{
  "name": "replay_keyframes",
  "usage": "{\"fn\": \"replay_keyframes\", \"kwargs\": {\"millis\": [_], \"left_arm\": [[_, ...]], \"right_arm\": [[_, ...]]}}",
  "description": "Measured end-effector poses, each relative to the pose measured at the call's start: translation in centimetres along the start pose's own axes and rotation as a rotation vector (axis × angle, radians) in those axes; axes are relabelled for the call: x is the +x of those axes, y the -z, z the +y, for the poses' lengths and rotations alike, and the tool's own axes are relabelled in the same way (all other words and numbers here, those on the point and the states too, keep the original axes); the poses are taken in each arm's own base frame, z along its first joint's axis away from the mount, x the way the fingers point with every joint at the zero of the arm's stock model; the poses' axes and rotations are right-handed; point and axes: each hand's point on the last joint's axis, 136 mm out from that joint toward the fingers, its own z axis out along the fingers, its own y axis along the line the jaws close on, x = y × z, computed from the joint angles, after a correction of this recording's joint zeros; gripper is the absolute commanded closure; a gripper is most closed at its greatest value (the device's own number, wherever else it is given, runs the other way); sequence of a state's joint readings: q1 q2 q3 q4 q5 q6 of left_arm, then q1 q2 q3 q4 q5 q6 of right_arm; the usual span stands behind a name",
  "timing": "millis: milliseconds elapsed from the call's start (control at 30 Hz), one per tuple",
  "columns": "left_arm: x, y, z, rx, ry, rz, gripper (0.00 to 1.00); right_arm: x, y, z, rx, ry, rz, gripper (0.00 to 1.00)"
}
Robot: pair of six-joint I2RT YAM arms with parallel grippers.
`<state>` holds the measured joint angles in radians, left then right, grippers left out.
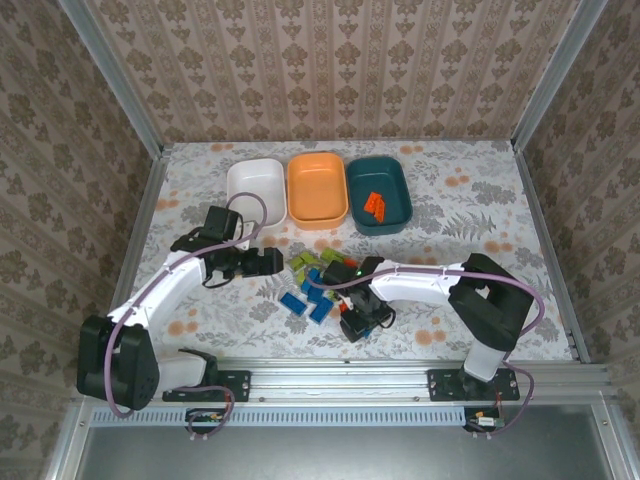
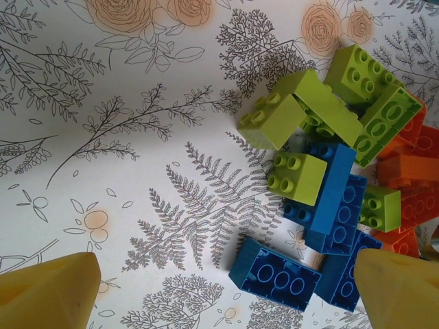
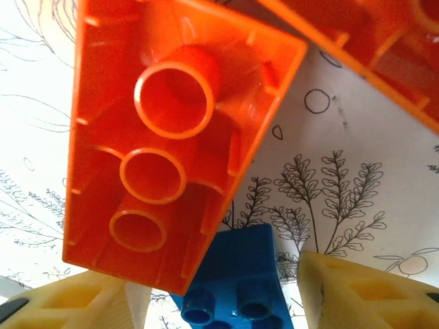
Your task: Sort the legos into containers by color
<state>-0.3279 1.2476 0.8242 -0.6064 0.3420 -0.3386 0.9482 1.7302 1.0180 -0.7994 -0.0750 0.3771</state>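
A: Where are the legos [image 1: 312, 283]?
B: Heaped mid-bench, nearer than the containers [image 1: 317, 190]. A few orange ones lie in the teal bowl [image 1: 395, 183], far right.
A: And the hands?
B: The left hand [image 2: 225, 260] gapes wide and empty, just left of the heap. The right hand [image 3: 206, 274] stands part-closed around a blue brick [image 3: 171, 151]. Whether it grips, I cannot tell.
A: Handling?
B: Light, stiff, slick plastic, I'd judge. Pinch the flat long sides.
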Motion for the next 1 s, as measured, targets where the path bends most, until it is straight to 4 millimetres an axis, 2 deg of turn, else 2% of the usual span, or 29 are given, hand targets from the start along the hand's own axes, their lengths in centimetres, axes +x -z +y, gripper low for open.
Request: {"fn": "replay_keyframes", "kwargs": {"millis": [233, 400, 533, 633, 700, 800, 900, 1000], "left_arm": [[0.0, 0.0, 0.0, -0.001, 0.000, -0.001, 0.03], [0.0, 0.0, 0.1, -0.003, 0.001, -0.001, 0.03], [-0.3, 0.2, 0.4, -0.008, 0.014, -0.013, 0.03], [-0.9, 0.9, 0.9, -0.011, 0.043, -0.048, 0.03], [-1.4, 1.5, 1.3, -0.016, 0.068, -0.073, 0.03], [-2.3, 2.7, 1.5, -0.024, 0.102, -0.119, 0.03], [-3.8, 4.6, 1.3, -0.038, 0.111, -0.202, 0.02], [-5.0, 7.4, 1.3, -0.059, 0.126, -0.314, 0.02]], "right_arm": [[0.0, -0.1, -0.8, 0.046, -0.023, -0.010, 0.62], [0.5, 0.5, -1.2, 0.054, -0.040, -0.018, 0.68], [1.6, 3.5, -1.9, 0.038, -0.058, -0.063, 0.69], [0.9, 6.9, -2.8, -0.013, -0.121, -0.136, 0.69], [-1.0, 9.2, -3.6, -0.069, -0.194, -0.195, 0.69], [-5.2, 12.8, -4.0, -0.194, -0.302, -0.297, 0.69], [-11.3, 15.9, -3.0, -0.347, -0.368, -0.392, 0.69], [-17.5, 17.1, -1.1, -0.504, -0.406, -0.452, 0.69]]}}
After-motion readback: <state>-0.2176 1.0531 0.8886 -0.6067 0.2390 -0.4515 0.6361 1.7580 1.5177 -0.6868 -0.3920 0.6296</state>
